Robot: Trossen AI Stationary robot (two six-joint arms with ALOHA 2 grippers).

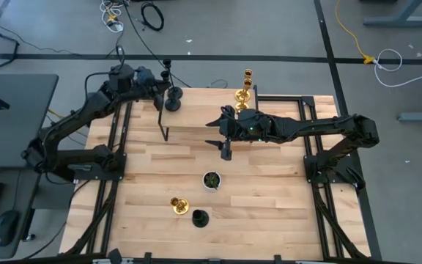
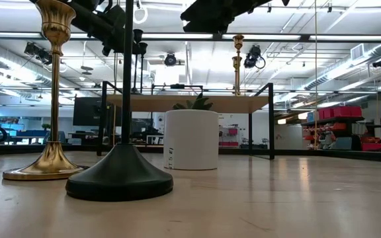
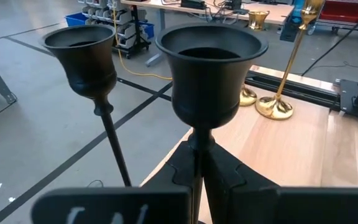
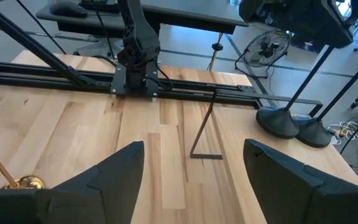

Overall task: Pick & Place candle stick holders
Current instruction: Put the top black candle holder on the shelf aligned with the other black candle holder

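Two black candle stick holders [image 1: 173, 99] stand at eleven o'clock on the table [image 1: 269, 191]; the left pincer [image 3: 197, 171] is clamped on the thin stem of one [image 3: 210, 68], its neighbour [image 3: 82, 56] just beside. The right pincer [image 4: 191, 165] hovers near the middle, spread wide and empty. Two gold holders [image 1: 244, 92] stand at one o'clock, one gold [image 1: 178, 204] and one black [image 1: 199, 217] at six. Slim stems and flared cups are top-heavy: lifting or releasing carelessly could knock the neighbour over, and glossy metal may slip.
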